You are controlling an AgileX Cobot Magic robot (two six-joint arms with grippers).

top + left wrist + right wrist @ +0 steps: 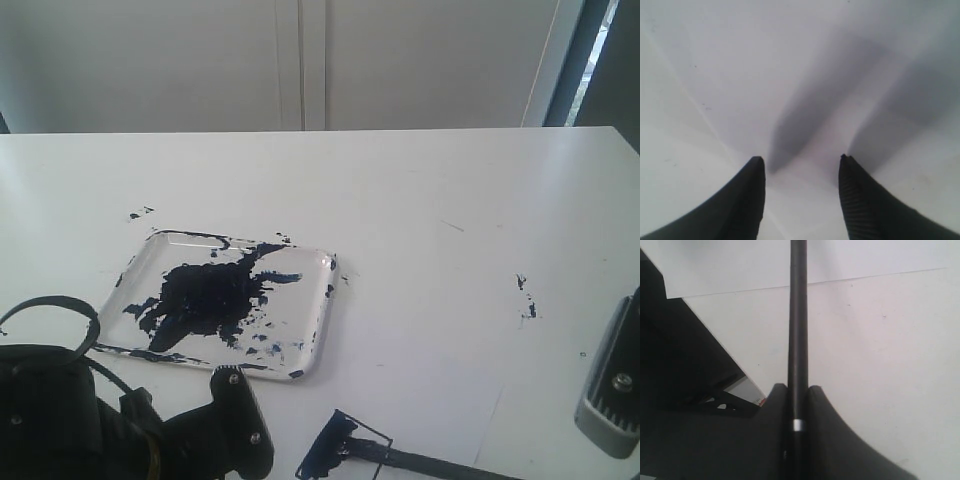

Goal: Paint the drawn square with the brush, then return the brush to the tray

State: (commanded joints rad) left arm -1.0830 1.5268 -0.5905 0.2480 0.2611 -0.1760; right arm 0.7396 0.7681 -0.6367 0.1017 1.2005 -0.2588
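**Drawn square** (358,436): at the near edge of the desk (450,200), close to the tray but apart from it. Its left part is smeared dark blue and the rest looks white, so painting is judged partly done.
**Brush** (440,463): tip on the square, handle slanting low over the desk, clamped between the jaws of the right gripper (797,390).
**Tray** (328,310): blotched with paint and holding no brush, so the return is outstanding.
**Left gripper** (800,162): jaws apart, empty, over bare desk.

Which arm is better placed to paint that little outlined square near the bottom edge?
The right. Its pincer is shut on the brush, whose tip lies on the drawn square. The left pincer is open, holding nothing, over the table.
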